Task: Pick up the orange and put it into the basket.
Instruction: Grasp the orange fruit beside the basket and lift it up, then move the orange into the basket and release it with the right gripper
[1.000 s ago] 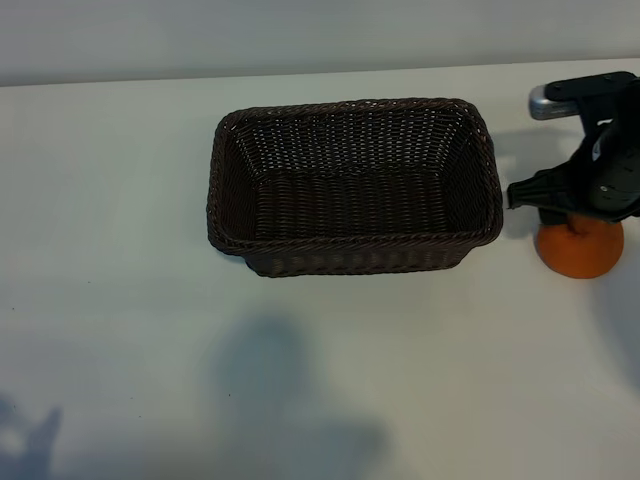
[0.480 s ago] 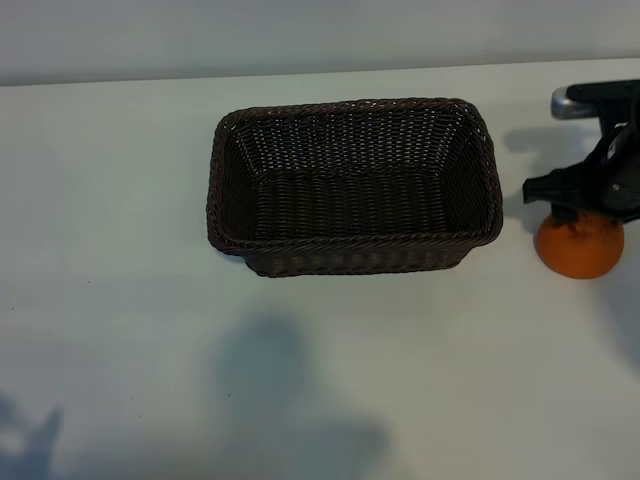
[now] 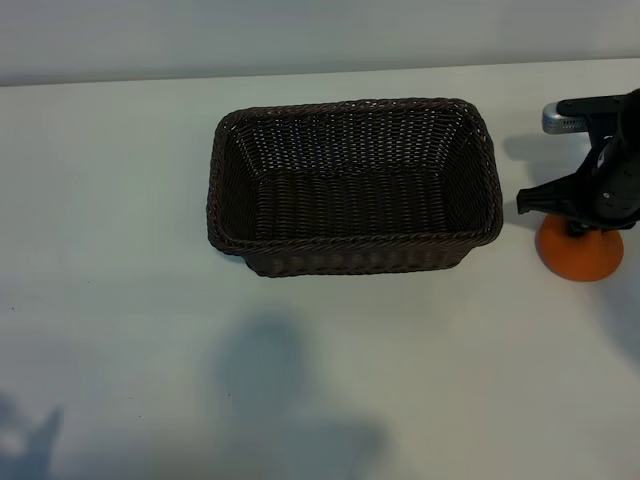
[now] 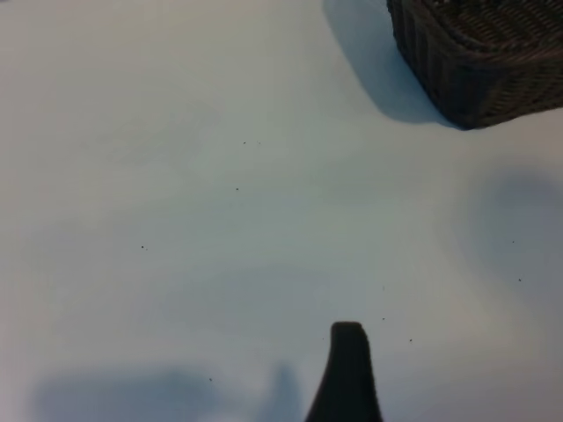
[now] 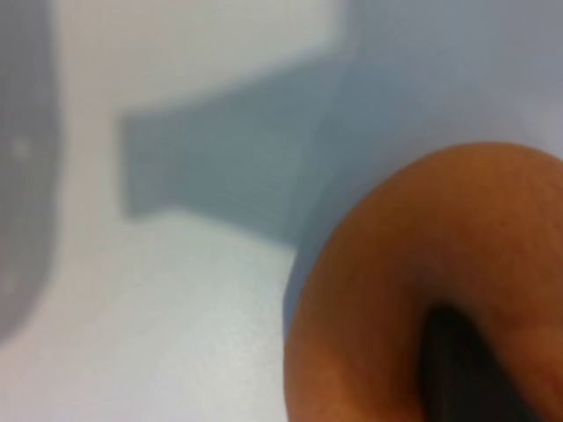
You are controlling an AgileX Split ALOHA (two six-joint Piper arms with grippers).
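The orange [image 3: 581, 259] rests on the white table just right of the basket [image 3: 352, 241], a dark brown wicker basket with nothing inside. My right gripper [image 3: 584, 216] sits down over the top of the orange and hides its upper part. In the right wrist view the orange [image 5: 396, 281] fills the near corner, and one of the dark fingers [image 5: 457, 374] presses into its skin. One of my left gripper's fingers [image 4: 348, 374] shows over bare table, far from a corner of the basket [image 4: 484, 61]; that gripper is open and holds nothing.
The white table [image 3: 120, 300] spreads wide to the left of and in front of the basket. A pale wall [image 3: 300, 35] runs along the table's far edge. Arm shadows fall on the table at the front.
My right gripper has sunk lower onto the orange and its jaws have closed in on the fruit. The orange, the basket and the left arm have stayed in place.
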